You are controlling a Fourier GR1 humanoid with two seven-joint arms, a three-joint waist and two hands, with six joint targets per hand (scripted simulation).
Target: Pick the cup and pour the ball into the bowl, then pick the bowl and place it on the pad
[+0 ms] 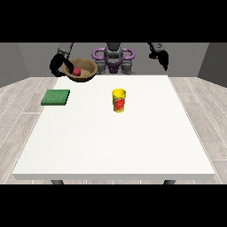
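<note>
1. A brown bowl (81,69) is seen held up above the table's far corner at the view's left, tilted so that its opening faces the camera.
2. A red ball (76,71) is seen lying inside the bowl, toward its left wall.
3. The bowl's left rim is met by the black hand at the view's left (66,67); dark fingers appear to be curled over that rim, with the ball just beyond them inside the bowl.
4. Below and slightly left of those fingers, a green pad (56,97) is seen lying flat at the left edge of the white table (115,142), overhanging that edge a little. The bowl is held apart from the pad, above it and toward the robot.
5. Well to the right of those fingers and nearer the camera, a yellow cup (119,100) with a red mark on its side is seen standing upright near the table's middle, untouched by either hand.
6. The hand at the view's right (162,58) is seen raised beyond the table's far right corner, well apart from the cup and bowl. Nothing is held by it; whether its fingers are straight or curled cannot be told.
</note>
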